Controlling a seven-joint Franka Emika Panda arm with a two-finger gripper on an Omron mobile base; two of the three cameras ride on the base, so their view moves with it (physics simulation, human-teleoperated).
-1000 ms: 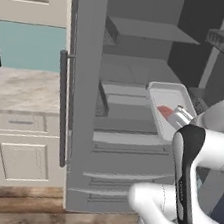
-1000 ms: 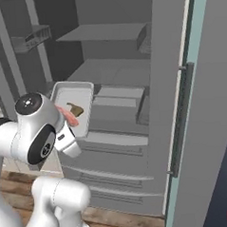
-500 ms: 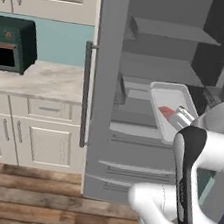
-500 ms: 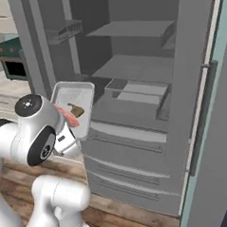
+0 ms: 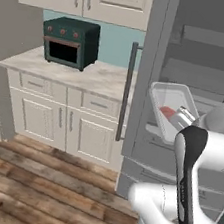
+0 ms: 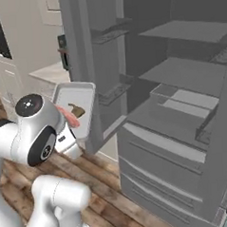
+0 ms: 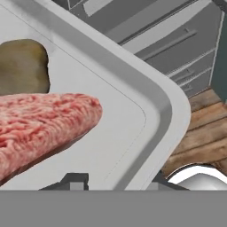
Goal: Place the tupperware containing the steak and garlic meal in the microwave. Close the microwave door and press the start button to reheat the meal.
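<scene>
Wooden plank floor (image 5: pixel 34 174) below, cream cabinets (image 5: pixel 67 120) under a pale marble counter (image 5: pixel 84 72), with a small dark green oven (image 5: pixel 69 42) standing on it against a teal wall. Just right of the counter, a tall grey fridge (image 6: pixel 183 130) standing open, its door (image 5: pixel 149 74) with a long bar handle (image 5: pixel 126 98) swung toward the counter; bare shelves and drawers visible inside from the right base view.

Held up in front of the open fridge, clear of its shelves: a shallow white tray (image 5: pixel 171 109), tilted, with a reddish slab of meat (image 7: pixel 42 124) lying in it and a brownish lump (image 7: pixel 22 66) just beside the meat, probably the garlic, though too blurred to be sure. Same tray (image 6: pixel 77 108) seen from the other side next to the arm's round dark joint.

Gripper (image 7: pixel 115 179) clamped on the tray's near rim, finger tips (image 7: pixel 75 179) part-way closed with the rim between them.
</scene>
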